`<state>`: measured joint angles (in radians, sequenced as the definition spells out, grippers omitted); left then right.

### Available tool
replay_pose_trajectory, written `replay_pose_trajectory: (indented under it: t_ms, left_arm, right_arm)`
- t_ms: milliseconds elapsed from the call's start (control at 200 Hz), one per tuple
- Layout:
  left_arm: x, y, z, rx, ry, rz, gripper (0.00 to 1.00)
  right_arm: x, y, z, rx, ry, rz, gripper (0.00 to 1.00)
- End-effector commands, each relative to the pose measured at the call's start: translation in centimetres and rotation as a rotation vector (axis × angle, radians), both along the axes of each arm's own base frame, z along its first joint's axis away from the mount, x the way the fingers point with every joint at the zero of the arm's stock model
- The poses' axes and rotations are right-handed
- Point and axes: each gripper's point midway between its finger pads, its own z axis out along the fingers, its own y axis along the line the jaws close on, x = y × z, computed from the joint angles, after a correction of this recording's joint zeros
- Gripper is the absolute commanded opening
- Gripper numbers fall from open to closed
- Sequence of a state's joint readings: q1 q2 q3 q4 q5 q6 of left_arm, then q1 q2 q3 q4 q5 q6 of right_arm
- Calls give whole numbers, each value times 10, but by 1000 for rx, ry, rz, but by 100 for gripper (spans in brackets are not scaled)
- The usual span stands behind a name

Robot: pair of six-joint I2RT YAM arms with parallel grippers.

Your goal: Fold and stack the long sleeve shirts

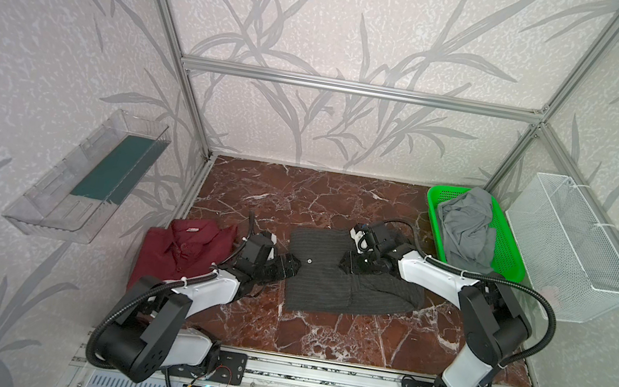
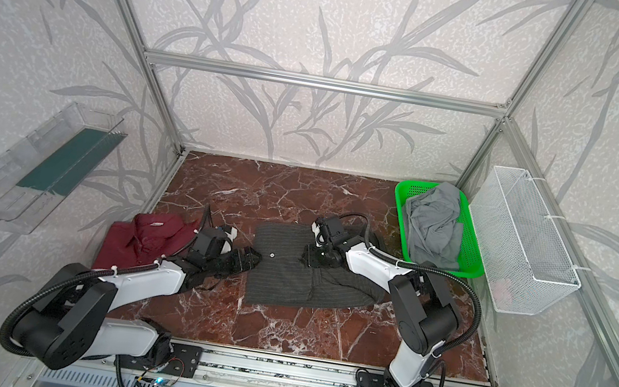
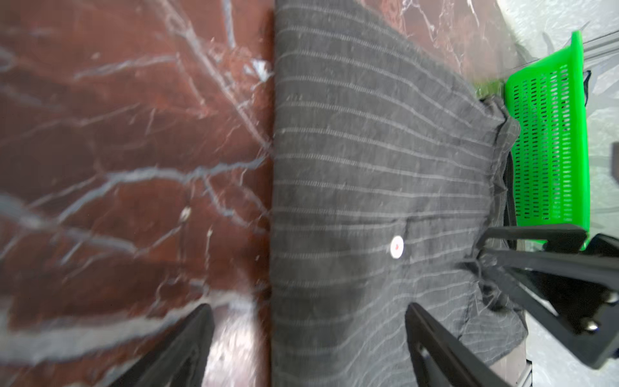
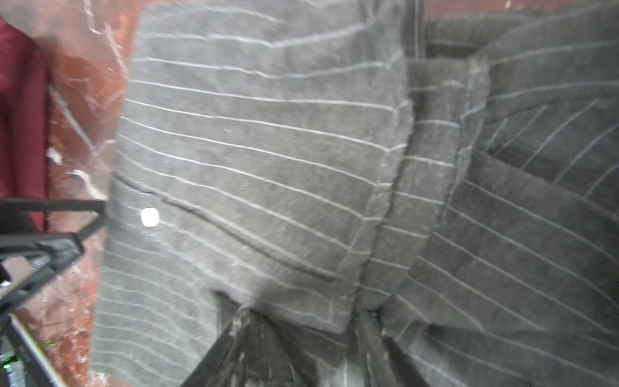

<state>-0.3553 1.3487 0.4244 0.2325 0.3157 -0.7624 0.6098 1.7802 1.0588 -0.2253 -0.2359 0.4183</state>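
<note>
Marble-patterned tabletop (image 1: 340,334), red-brown with white veins, carried both garments inside walls papered with grey leaves. The charcoal pinstriped shirt (image 1: 330,290) lay at its centre, partly folded. The maroon shirt (image 1: 181,250) sat folded just to the left of it, collar up, apart from the grey one.

The left gripper (image 3: 306,311) stood with its jaws spread wide, straddling the grey shirt's left edge, one finger over marble and one over cloth. The right gripper (image 4: 301,321) sat low on the shirt's right part, its jaws partway in with a flap's corner between them (whether they truly bit the cloth could not be told).

A catch on the top layer alone would likely peel that layer off and undo the fold. The top looked hard and slick, so a sideways pull might slide the whole shirt instead of turning it, perhaps into the maroon one. A left finger pushed in at the edge could ruck the cloth.

The grey weave looked coarse and matte, crossed by thin pale stripes, with a white button (image 3: 397,247) near the left edge. Layers bulged thicker along its right side (an uneven packet would stack badly). The maroon cloth was plain and smoother.
</note>
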Motion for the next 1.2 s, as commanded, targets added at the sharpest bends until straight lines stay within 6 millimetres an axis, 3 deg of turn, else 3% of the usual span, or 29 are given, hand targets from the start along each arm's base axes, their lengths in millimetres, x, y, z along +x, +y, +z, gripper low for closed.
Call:
replay_pose_trajectory:
  t_ms: [0, 280, 540, 705, 785, 840, 935, 1110, 1195]
  left_arm:
    - [8, -6, -4, 7, -9, -20, 90]
    - [1, -14, -31, 51, 59, -74, 78]
    - [-16, -12, -51, 116, 115, -97, 72]
    - [-19, -13, -57, 112, 126, -101, 59]
    - [-17, -16, -54, 92, 117, -99, 43]
    - [-14, -19, -52, 71, 108, -98, 40]
    - [-9, -27, -45, 31, 94, -103, 11]
    - [0, -31, -30, 6, 72, -91, 4]
    - [3, -30, -12, -4, 49, -72, 0]
  right_arm:
    - [8, -1, -6, -4, 0, -13, 50]
    - [6, -9, -28, -13, 47, -37, 48]
    - [7, -14, -31, -19, 53, -48, 47]
    - [6, -16, -34, -19, 63, -56, 46]
    - [6, -15, -34, -17, 63, -55, 46]
    - [6, -16, -34, -17, 63, -56, 46]
    - [5, -16, -35, -18, 67, -55, 45]
    - [4, -17, -34, -18, 66, -57, 45]
    - [4, -17, -32, -15, 64, -59, 45]
